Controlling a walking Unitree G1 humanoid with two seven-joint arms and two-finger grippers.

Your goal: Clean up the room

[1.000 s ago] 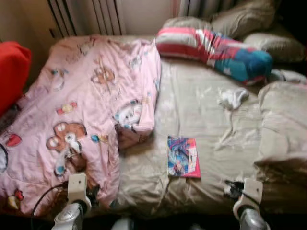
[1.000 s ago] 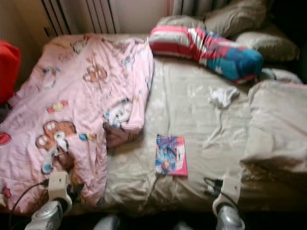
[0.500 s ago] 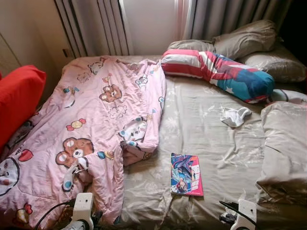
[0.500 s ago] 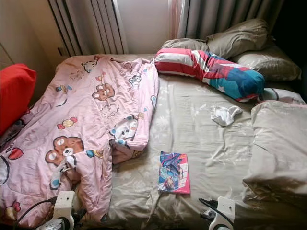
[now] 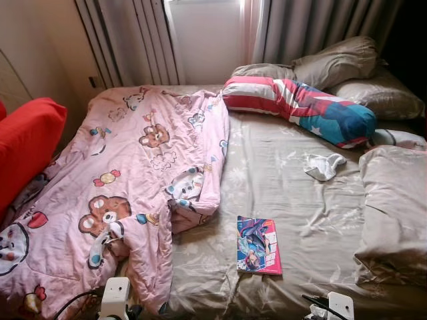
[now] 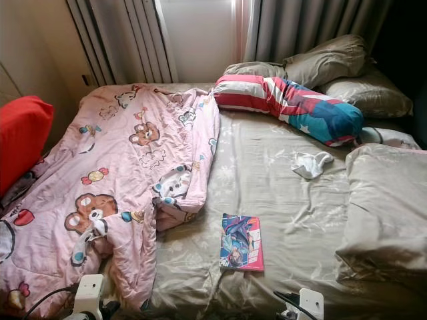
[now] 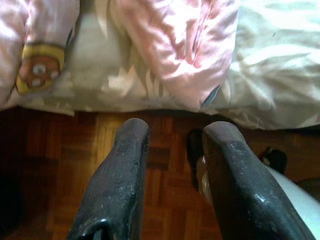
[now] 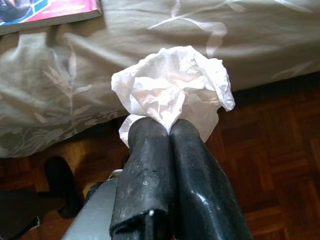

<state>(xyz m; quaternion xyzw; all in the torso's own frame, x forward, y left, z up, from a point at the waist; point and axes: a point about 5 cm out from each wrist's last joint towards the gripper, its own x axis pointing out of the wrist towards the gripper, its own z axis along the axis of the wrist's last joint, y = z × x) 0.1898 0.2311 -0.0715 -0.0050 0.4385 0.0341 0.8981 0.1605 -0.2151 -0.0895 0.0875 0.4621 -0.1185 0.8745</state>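
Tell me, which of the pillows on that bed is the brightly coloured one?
The long bolster pillow lying across the head of the bed, striped red and white with a blue end. The others behind it are plain beige.

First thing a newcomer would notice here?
Probably the pink teddy-bear quilt rumpled over the bed's left half, then the striped red-and-blue bolster lying by the pillows at the head. Up close, the right gripper is shut on a crumpled white tissue just off the bed's near edge, with a magazine lying on the sheet nearby.
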